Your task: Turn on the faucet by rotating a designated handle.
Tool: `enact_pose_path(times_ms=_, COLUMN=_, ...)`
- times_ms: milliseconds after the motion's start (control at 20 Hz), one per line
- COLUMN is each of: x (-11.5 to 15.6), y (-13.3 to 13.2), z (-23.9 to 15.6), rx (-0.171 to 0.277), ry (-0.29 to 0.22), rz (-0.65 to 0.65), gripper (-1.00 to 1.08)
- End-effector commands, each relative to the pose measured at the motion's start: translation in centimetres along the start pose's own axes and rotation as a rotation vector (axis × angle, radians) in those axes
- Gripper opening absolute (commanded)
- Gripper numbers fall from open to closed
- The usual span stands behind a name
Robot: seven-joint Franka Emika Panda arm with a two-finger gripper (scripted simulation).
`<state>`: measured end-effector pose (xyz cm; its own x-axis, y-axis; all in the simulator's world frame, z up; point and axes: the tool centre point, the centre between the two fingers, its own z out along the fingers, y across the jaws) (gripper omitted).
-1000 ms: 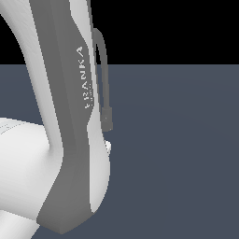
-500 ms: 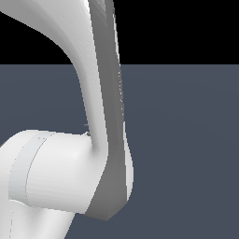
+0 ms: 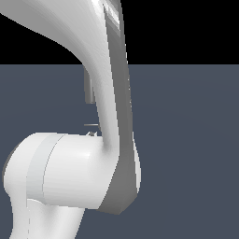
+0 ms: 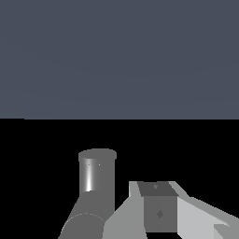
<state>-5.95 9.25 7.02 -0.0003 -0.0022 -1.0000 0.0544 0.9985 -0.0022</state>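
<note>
In the wrist view the end effector [image 4: 161, 210] shows only as a grey block with paler angled faces beside it. Its fingertips are cut off by the frame edge, so I cannot tell whether it is released or clenched, and nothing can be seen held in it. Just beside it stands a thick grey cylinder with a flat cap, which I take to be part of the faucet [image 4: 97, 172]; whether the two touch cannot be told. The thin handle does not show in this view. In the exterior view the bulky white arm [image 3: 112, 116] covers nearly all of the fixture. At the arm's edge on the exterior view's left, a short grey length of the faucet [image 3: 88, 91] peeks out, and below it a thin horizontal sliver that is probably the handle [image 3: 91, 125]. Both show against the blue-grey ground [image 3: 186, 140]. The step in hand looks like the approach to the rod. To do it well, bring a fingertip against the rod out toward its free end, where leverage is best. Push in an arc around the base's axis, not straight through it. Keep clear of the thick tube, since a bump there would stall the turn.
</note>
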Motion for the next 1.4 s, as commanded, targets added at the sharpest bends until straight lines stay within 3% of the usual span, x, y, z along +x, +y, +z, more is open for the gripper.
enact_pose_path(times_ms=0, x=0.0, y=0.0, z=0.0, rx=-0.001, ry=0.000, rz=-0.001, gripper=-1.00)
enact_pose_path(times_ms=750, x=-3.9, y=1.3, z=0.0, rx=-0.001, ry=0.000, rz=-0.001, gripper=-1.00)
enact_pose_path(times_ms=800, x=-3.1, y=0.9, z=0.0, rx=0.005, ry=0.011, rz=-0.003, gripper=-1.00)
enact_pose_path(times_ms=1350, x=-6.7, y=-0.1, z=0.0, rx=0.001, ry=0.003, rz=-0.002, gripper=-1.00)
